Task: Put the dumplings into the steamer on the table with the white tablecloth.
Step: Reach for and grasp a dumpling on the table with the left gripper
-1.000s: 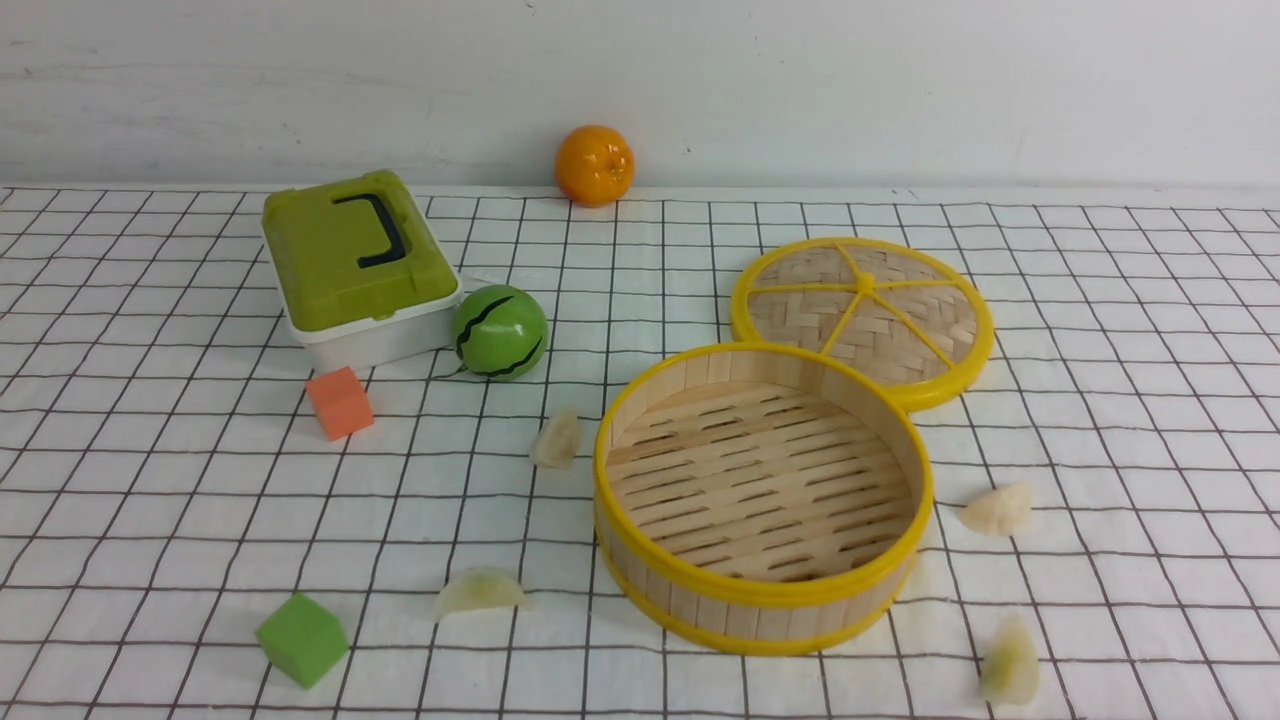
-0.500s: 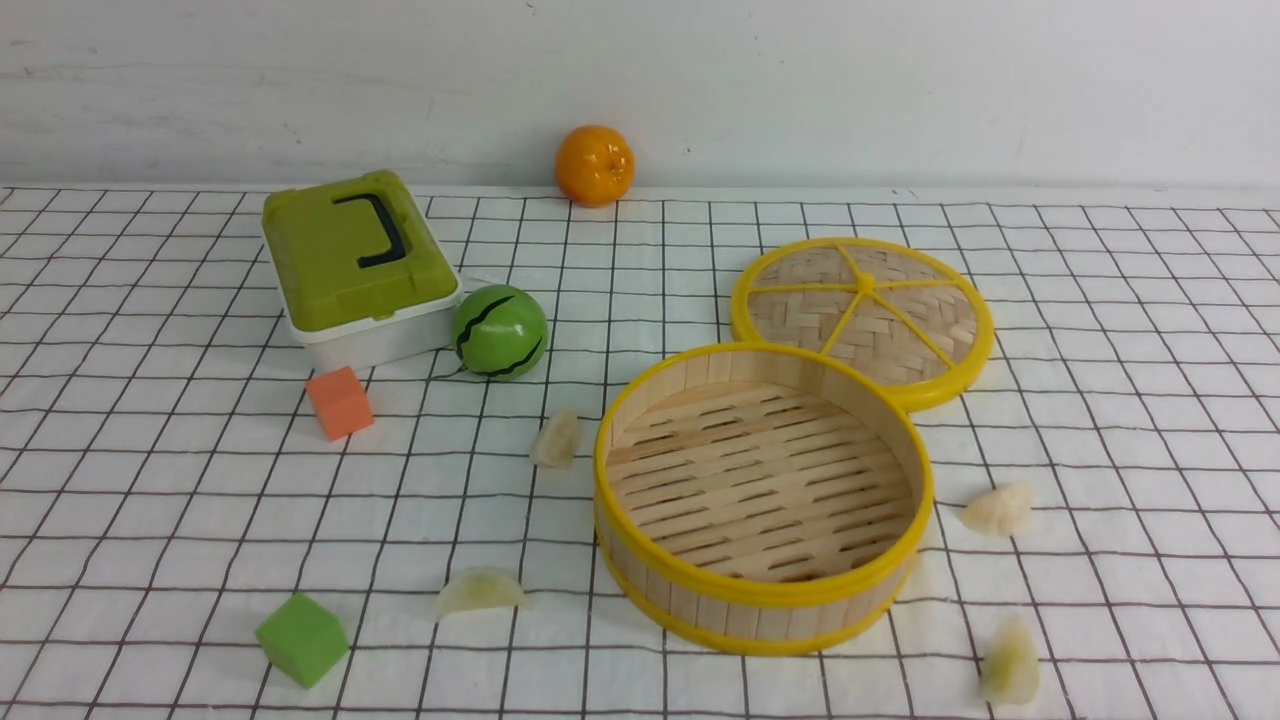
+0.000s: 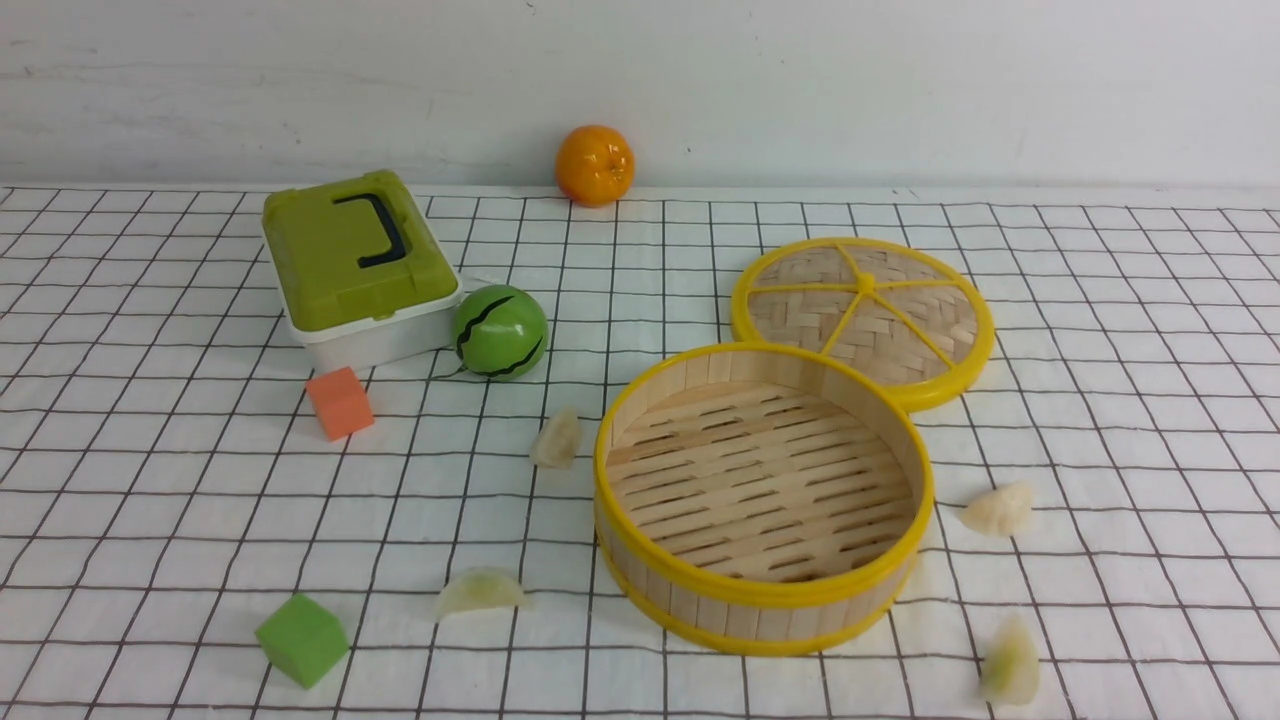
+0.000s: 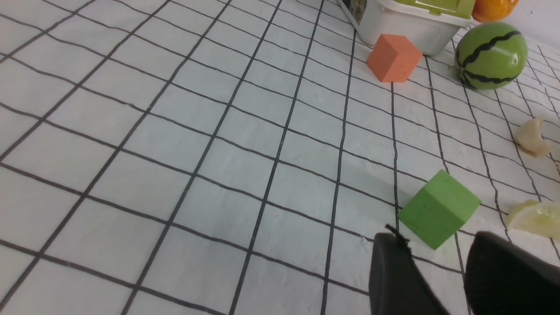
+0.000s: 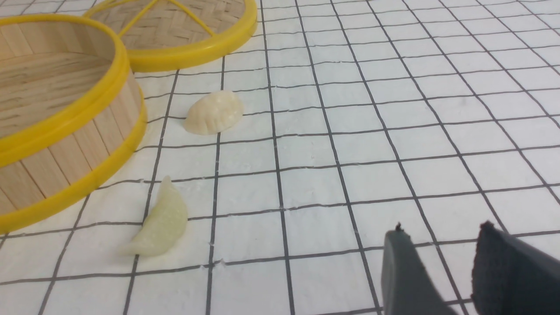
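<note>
steamer [image 3: 765, 600] empty, lid [image 3: 862, 315] set behind it, leaving the mouth free | dumplings [image 3: 556, 438]: all four on white tablecloth [image 3: 150, 470], two each side of steamer | left gripper [image 4: 437, 245], right gripper [image 5: 442, 229]: fingers part-spread, apparently empty, ready to pick

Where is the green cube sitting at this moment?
Front view: the green cube lies on the robot's left, close to the robot, just left of a dumpling, with the orange cube farther back.
</note>
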